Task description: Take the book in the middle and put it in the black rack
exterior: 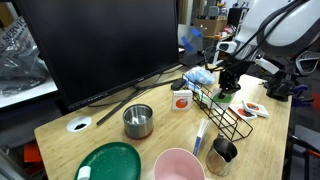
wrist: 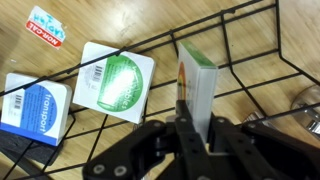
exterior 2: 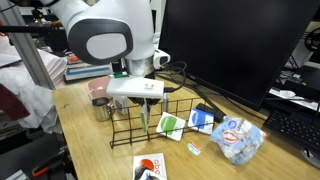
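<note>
Pincer: the pincer [wrist: 197, 128] is drawn narrow onto the book, holding it from above.
Book: the book [wrist: 200, 85] stands upright in that grip, within the outline of the rack. Whether its lower edge has reached the bottom wires is hidden.
Rack: the rack [exterior 2: 125, 125] is an open frame of thin black wire standing on the bench [exterior 2: 85, 150]. In the wrist view a wire passes just beside the book.
Snag risk: if the book goes down slightly off line, a corner could catch on a wire and twist in the grip.
Topple risk: the gaps look wide for so thin a book, so if let go before it is seated it would likely lean or fall flat.
Shove risk: the frame looks light, and a sideways nudge from the fingers could slide it along the bench.
Beyond: a green-circle card [wrist: 115, 82] and a blue card [wrist: 35, 108] rest tilted inside the rack, seen through the wires. A book tipping to that side would land on them.
</note>
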Robot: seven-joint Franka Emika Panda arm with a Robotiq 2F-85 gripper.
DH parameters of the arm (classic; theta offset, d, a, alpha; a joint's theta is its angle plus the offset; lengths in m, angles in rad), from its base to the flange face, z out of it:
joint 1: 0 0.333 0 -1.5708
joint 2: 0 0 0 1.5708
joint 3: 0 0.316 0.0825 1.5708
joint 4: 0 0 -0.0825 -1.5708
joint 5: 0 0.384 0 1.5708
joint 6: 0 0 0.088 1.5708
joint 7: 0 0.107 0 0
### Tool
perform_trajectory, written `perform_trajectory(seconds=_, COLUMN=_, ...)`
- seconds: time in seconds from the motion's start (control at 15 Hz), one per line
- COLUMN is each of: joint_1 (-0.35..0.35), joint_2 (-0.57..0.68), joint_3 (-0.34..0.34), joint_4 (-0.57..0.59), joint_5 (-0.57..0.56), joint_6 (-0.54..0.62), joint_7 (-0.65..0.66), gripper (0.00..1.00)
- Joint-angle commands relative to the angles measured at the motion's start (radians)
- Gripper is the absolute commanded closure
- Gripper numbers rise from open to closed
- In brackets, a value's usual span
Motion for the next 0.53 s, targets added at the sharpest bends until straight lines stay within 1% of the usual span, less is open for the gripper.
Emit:
perform_trajectory(seconds=0.0, joint_1=-0.02, joint_2=0.038, joint_3=0.019, joint_4=0.047, joint_5=0.011, joint_6=-0.025, joint_7=-0.089, gripper=0.96)
perform_trajectory(seconds=0.13, joint_1=-0.027, joint_2=0.06, joint_3=0.023, joint_4=0.064, joint_5=-0.012, joint_6=-0.023, joint_7=-0.114, gripper=0.96)
perform_trajectory(seconds=0.47, joint_1=-0.045, joint_2=0.097, joint_3=0.036, joint_4=0.106, joint_5=-0.022, joint_6=-0.06, joint_7=-0.202, gripper=0.96)
